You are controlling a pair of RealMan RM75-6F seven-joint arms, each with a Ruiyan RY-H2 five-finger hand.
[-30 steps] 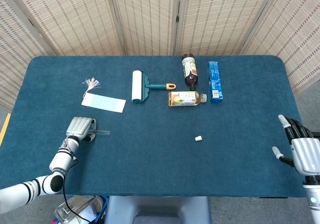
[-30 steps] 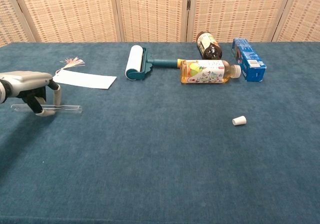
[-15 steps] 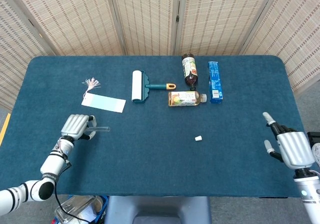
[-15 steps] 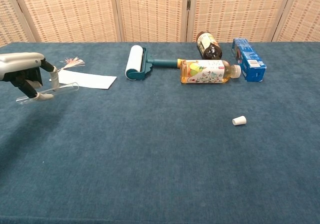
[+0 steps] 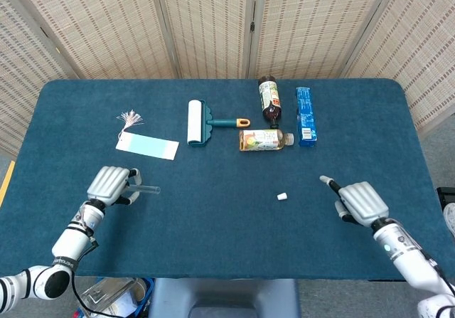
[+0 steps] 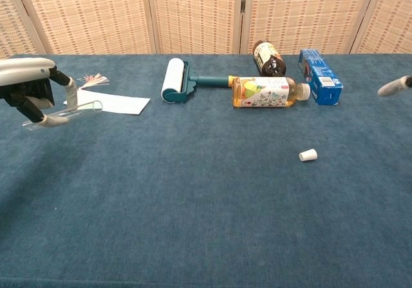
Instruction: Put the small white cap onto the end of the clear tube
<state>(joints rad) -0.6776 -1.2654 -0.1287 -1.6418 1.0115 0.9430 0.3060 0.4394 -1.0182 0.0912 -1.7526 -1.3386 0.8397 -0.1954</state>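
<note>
The small white cap (image 5: pixel 282 197) lies on its side on the blue felt table (image 5: pixel 213 225), alone in open cloth toward my right half, in front of the bottles. It is a short, slightly tapered plug of matte white plastic or rubber; I cannot tell which. Nothing touches it.

The clear tube (image 6: pixel 64 113) is in my left hand (image 5: pixel 108 185), well apart from the cap on the far left. My fingers are curled around its rear part, and the chest view shows it lifted off the cloth, tilted slightly up, with its open end poking out to the right. I judge that this leaves the open end free for the cap. The tube is thin, glassy and smooth, probably slippery.

My right hand (image 5: pixel 361 202) hangs low over the table to the right of the cap, near but not touching. It holds nothing; one finger points toward the cap and the others are curled in under the palm. Picking up so small a piece will need a fine pinch.

Further back lie a juice bottle (image 5: pixel 265 139) on its side, a dark bottle (image 5: pixel 269 97), a blue carton (image 5: pixel 306 115), a lint roller (image 5: pixel 196 122) with a teal handle, and a pale paper tag (image 5: pixel 147 146) with a pink tassel. Woven screens stand behind.
</note>
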